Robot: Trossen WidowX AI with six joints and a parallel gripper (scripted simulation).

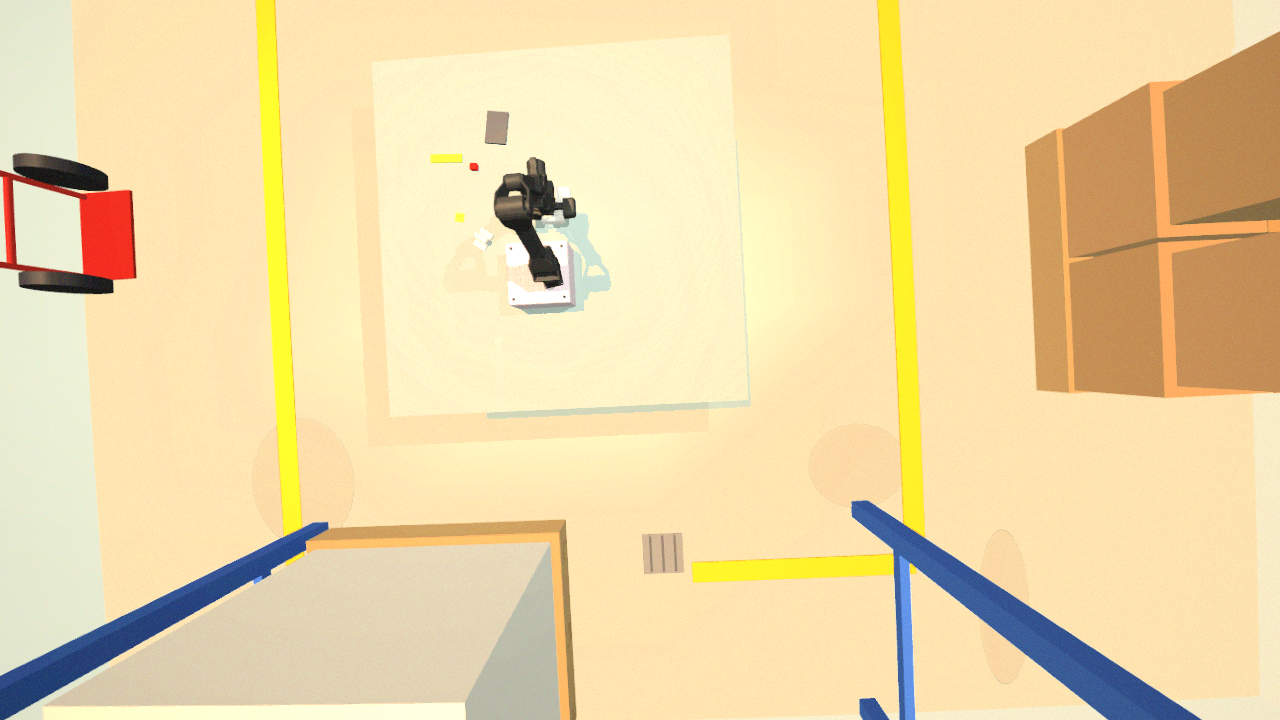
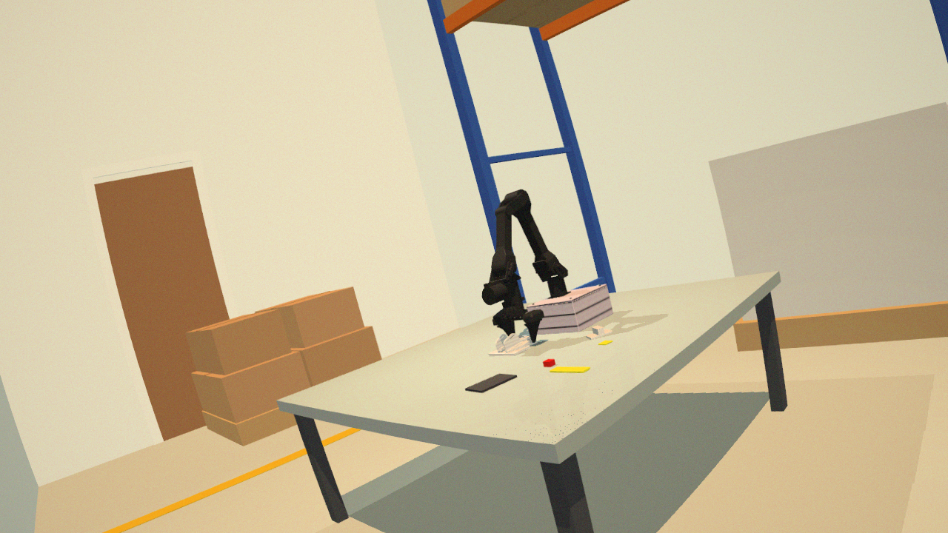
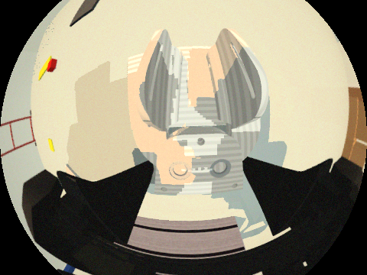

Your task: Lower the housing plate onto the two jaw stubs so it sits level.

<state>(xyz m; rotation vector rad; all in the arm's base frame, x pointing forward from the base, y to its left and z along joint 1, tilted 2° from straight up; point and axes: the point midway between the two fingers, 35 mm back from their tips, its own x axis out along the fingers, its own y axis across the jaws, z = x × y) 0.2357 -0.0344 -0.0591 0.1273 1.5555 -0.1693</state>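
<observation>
In the wrist view, two pale curved jaws, the left jaw (image 3: 154,92) and the right jaw (image 3: 246,82), stand apart on a pale base. The pale housing plate (image 3: 229,147) appears to lie flat across their near ends. Two round rings and a small hole show nearer me. The stubs under the plate are hidden, and I cannot tell from the side whether it is fully level. My gripper (image 3: 198,164) (image 2: 521,337) is open, with one black finger on each side of the plate's near part. A gap shows beside each fingertip.
A striped block (image 1: 523,293) (image 2: 560,317) (image 3: 183,240) carries the arm. A small white part (image 1: 483,239) (image 2: 598,330) lies beside it. Around are a small yellow square (image 1: 459,217) (image 2: 605,342), a yellow bar (image 1: 446,158) (image 2: 569,369), a red cube (image 1: 473,166) (image 2: 549,362) and a dark slab (image 1: 496,128) (image 2: 491,383).
</observation>
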